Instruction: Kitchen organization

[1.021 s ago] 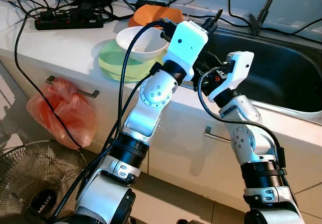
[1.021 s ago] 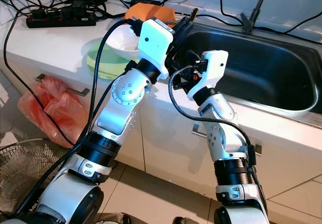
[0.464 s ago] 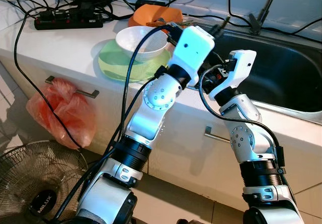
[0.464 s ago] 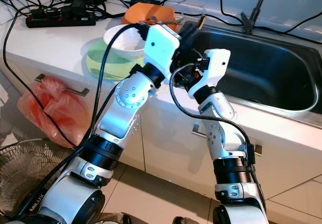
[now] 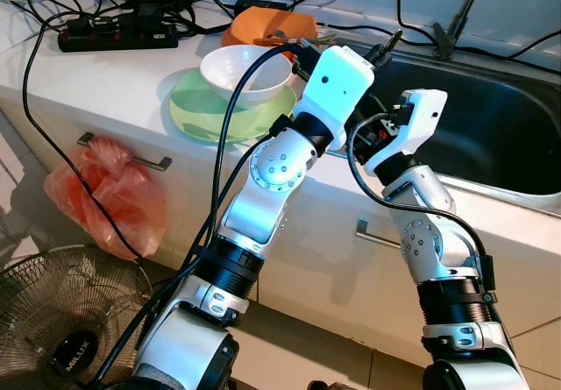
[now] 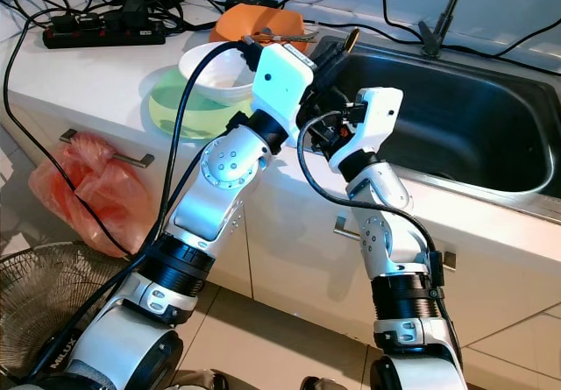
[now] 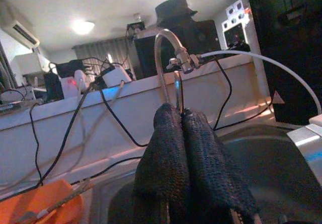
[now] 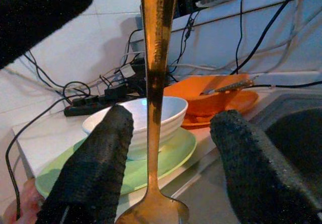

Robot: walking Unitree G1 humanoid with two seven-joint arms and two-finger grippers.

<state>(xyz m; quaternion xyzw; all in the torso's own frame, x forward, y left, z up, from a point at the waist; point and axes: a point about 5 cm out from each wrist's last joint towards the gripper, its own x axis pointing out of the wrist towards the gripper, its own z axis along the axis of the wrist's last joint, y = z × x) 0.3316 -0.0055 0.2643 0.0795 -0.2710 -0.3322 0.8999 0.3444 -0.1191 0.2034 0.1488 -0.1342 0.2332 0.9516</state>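
A gold spoon (image 8: 155, 83) is held upright over the sink (image 5: 491, 136) edge, clamped in the left gripper (image 7: 182, 148) fingers, which are pressed together. It stands between the spread fingers of the right gripper (image 8: 168, 156). Step judged: a handover. Next, the right fingers must be closed on it. White bowl (image 5: 245, 73) on green plate (image 5: 202, 114) sits beside on the bench (image 5: 96, 83).

Two silver arms built of rounded, jointed segments with ribbed black collars near the base. Each wrist carries a white boxy camera housing; the left housing (image 5: 337, 79) shows small dark dots. A thick black cable (image 5: 230, 136) loops along the left arm, a thinner one (image 5: 368, 188) along the right. Claw fingers (image 8: 93, 173) are black and coarse-textured.
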